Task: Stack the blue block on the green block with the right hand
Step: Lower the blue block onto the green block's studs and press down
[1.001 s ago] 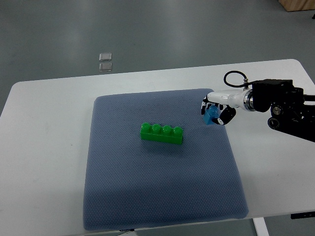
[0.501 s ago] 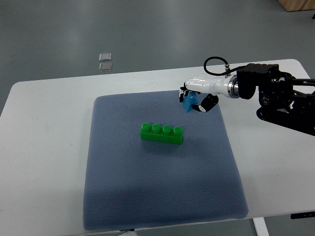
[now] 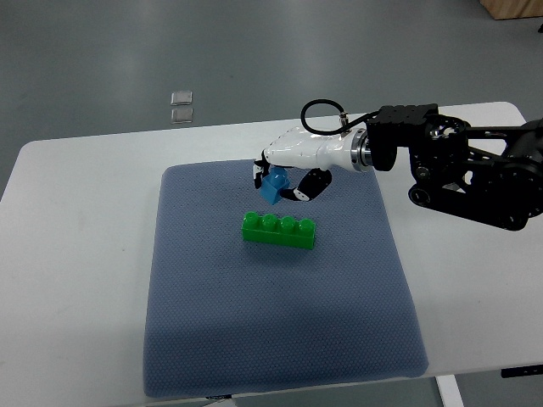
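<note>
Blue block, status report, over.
Right hand shut on blue block, held above the mat, just behind green block. Not stacked yet. Left arm out of view. Path clear.

- A blue-grey textured mat [image 3: 280,322] is laid flat on a white table [image 3: 76,254].
- Two small clear squares [image 3: 181,106] are seen on the grey floor [image 3: 297,51] beyond.

1. The right hand [image 3: 284,180] has travelled leftward across the blue mat [image 3: 280,331], from near the mat's right edge to a spot just behind the green block [image 3: 278,230]
2. The blue block [image 3: 273,186] has come along in its fingers and now hangs above the green block's left end
3. More of the black forearm [image 3: 450,161] has entered from the right
</note>
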`<state>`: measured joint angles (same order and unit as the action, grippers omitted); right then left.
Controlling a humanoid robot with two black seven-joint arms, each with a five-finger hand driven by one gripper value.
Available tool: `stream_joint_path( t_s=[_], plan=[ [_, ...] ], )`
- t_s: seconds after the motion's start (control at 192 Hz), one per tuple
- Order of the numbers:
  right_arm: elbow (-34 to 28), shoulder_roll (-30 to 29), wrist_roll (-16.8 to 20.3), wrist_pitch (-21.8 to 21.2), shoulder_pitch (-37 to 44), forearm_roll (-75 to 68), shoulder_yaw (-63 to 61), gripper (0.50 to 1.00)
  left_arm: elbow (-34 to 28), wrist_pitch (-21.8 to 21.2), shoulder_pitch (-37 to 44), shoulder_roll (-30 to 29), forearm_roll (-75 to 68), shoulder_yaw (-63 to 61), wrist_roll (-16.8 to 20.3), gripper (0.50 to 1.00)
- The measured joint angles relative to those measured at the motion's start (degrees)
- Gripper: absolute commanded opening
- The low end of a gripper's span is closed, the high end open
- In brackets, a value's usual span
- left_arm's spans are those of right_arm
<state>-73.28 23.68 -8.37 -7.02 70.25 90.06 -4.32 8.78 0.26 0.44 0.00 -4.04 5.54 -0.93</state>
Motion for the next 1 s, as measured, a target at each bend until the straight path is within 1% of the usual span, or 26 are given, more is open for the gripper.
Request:
stream_joint_path(
  t_s=[0.188, 0.318, 0.652, 1.001],
  plan=[
    [0.0, -0.5, -4.6, 0.0, -0.6, 4.4, 0.1, 0.574, 0.0, 0.0, 0.0, 0.0, 0.0, 0.0, 0.0, 1.0],
    [0.0, -0.5, -6.4, 0.0, -0.8, 6.0, 0.4, 0.574, 0.0, 0.0, 0.0, 0.0, 0.0, 0.0, 0.0, 1.0],
    [1.1, 0.1, -8.2, 0.0, -2.5, 9.4, 0.9, 0.578, 0.0, 0.0, 0.0, 0.0, 0.0, 0.0, 0.0, 1.0],
    [2.5, -0.5, -8.4, 1.0, -3.3, 10.6, 0.8, 0.58, 0.0, 0.0, 0.0, 0.0, 0.0, 0.0, 0.0, 1.0]
  ],
)
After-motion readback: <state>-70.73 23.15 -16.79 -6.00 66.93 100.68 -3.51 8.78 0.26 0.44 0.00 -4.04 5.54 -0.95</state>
